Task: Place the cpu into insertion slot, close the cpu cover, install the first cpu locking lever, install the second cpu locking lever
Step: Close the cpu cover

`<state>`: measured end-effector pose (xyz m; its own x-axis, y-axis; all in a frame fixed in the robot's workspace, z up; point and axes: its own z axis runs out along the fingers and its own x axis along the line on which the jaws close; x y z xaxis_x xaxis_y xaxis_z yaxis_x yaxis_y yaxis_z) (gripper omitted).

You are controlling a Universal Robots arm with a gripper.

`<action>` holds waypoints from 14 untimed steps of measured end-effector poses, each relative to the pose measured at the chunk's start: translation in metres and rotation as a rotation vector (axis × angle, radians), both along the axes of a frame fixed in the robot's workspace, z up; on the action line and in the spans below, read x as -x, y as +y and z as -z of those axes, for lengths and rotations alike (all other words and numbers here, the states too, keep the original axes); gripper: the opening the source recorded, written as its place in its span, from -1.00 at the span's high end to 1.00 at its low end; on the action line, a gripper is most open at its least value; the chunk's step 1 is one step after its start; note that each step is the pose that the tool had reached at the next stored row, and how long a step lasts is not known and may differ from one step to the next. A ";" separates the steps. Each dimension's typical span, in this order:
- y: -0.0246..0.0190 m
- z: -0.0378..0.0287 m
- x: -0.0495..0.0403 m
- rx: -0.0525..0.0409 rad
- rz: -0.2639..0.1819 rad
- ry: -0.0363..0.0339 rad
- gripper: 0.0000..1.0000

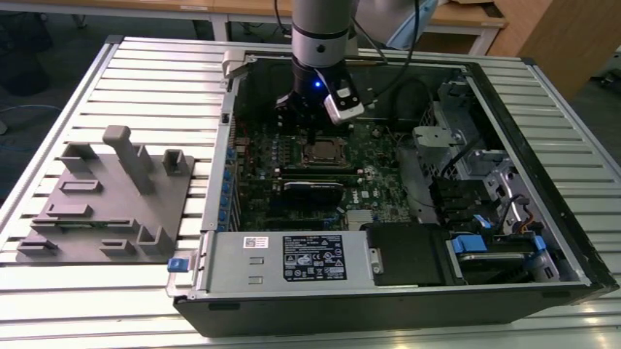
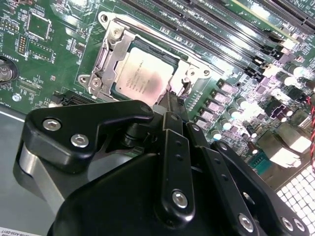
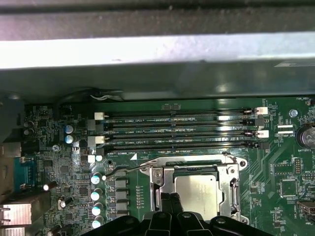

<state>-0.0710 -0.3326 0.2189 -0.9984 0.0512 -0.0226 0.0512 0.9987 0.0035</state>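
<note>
The cpu (image 2: 142, 78), a silver-grey square, lies in the insertion slot (image 2: 93, 81) on the green motherboard. The cpu cover (image 2: 110, 54) lies flat around it, and the chip shows through its cut-out. In the first wrist view the cpu (image 3: 197, 189) sits inside the cover frame (image 3: 227, 189), and a thin wire lever (image 3: 123, 168) sticks out past the socket's corner. My gripper (image 2: 173, 101) is shut, its black fingertips together at the socket's edge beside the chip, holding nothing that I can see. In the exterior view the gripper (image 1: 308, 125) hangs inside the open case just above the socket (image 1: 325, 153).
Several long black memory slots (image 3: 177, 130) run beside the socket, with the case wall (image 3: 147, 54) behind them. A row of capacitors (image 3: 96, 196) stands close by. A grey fixture plate (image 1: 107, 196) lies at the exterior view's left. The power supply (image 1: 291, 258) and drive cage (image 1: 485, 240) fill the case's near side.
</note>
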 end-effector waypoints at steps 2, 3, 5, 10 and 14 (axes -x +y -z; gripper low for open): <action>0.0000 0.0000 -0.0004 0.0000 0.000 0.0000 0.80; 0.0000 0.0000 -0.0006 0.0000 0.000 0.0000 0.80; 0.0000 0.0000 -0.0010 -0.0002 0.000 0.0000 0.80; 0.0000 0.0000 -0.0025 -0.0017 0.000 0.0000 0.80; 0.0000 -0.0024 -0.0025 -0.0016 0.000 0.0001 0.80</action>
<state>-0.0685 -0.3326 0.2213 -0.9984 0.0513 -0.0225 0.0512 0.9987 0.0051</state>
